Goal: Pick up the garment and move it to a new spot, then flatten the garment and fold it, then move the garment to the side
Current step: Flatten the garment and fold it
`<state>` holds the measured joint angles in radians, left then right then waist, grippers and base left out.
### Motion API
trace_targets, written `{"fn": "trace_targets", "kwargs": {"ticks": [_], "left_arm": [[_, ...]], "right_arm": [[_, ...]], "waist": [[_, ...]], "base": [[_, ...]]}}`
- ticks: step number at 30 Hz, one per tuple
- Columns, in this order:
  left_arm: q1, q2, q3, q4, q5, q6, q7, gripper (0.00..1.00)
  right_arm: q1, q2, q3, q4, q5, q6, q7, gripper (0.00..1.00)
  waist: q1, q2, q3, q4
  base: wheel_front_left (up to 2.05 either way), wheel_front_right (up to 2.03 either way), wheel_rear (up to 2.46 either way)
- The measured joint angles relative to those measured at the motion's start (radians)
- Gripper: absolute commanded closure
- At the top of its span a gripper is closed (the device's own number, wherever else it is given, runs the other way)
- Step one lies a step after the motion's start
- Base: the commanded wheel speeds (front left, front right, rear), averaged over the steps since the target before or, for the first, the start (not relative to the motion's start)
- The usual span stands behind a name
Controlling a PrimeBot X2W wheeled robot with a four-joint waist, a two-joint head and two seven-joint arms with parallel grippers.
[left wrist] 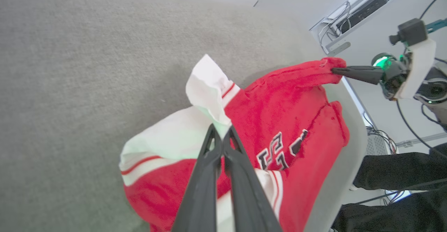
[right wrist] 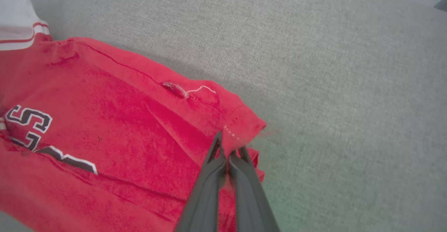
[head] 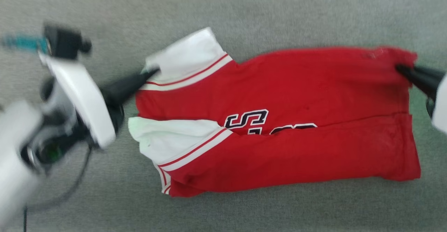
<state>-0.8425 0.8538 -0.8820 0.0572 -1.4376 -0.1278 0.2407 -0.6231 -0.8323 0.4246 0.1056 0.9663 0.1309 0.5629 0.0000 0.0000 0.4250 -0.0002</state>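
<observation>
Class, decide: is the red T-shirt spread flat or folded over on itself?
Folded over: on the T-shirt, a red lower layer laps over the bottom of the chest lettering along a lengthwise edge.

The head view was smeared in part, and the left arm [head: 80, 99] at 9 o'clock was too blurred for detail. The right jaws at 3 o'clock were cut off by the edge. A fold hid the lower half of the garment's [head: 279, 85] lettering [head: 248, 120]. In the right wrist view the garment ran off at 9 and 6 o'clock. In the left wrist view a dark-clothed limb [left wrist: 401, 169] at 4 o'clock was cropped.
</observation>
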Motion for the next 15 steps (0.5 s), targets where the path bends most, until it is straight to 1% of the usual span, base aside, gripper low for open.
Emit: {"fn": "trace_targets", "kwargs": {"ticks": [2,6,7,8,11,15], "left_arm": [[0.076,0.027,-0.007,-0.067,0.000,0.000,-0.059,1.00],[0.207,0.093,-0.027,-0.150,0.007,0.000,-0.145,1.00],[0.207,0.093,-0.027,-0.150,0.007,0.000,-0.145,1.00],[0.236,0.103,-0.033,-0.169,0.009,0.000,-0.160,1.00],[0.312,0.134,-0.050,-0.230,0.016,0.005,-0.208,1.00],[0.400,0.173,-0.072,-0.300,0.023,0.036,-0.254,1.00]], "right_arm": [[0.081,-0.013,-0.040,-0.025,0.001,0.000,-0.014,1.00],[0.232,-0.027,-0.122,-0.073,-0.010,0.000,-0.027,1.00],[0.232,-0.027,-0.122,-0.073,-0.010,0.000,-0.027,1.00],[0.269,-0.027,-0.142,-0.085,-0.016,0.000,-0.027,1.00],[0.370,-0.019,-0.209,-0.125,-0.034,0.000,-0.022,1.00],[0.482,0.010,-0.302,-0.175,-0.064,0.000,0.001,1.00]], "waist": [[0.0000,0.0000,-0.027,0.008],[0.0000,0.0000,-0.079,0.025],[0.0000,0.0000,-0.079,0.025],[0.0000,0.0000,-0.089,0.030],[0.0000,0.0000,-0.112,0.045],[0.0000,0.0000,-0.118,0.055]], "base": [[0.00,0.00,0.00],[0.00,0.00,0.00],[0.00,0.00,0.00],[0.00,0.00,0.00],[0.00,0.00,0.00],[0.00,0.00,0.00]]}}
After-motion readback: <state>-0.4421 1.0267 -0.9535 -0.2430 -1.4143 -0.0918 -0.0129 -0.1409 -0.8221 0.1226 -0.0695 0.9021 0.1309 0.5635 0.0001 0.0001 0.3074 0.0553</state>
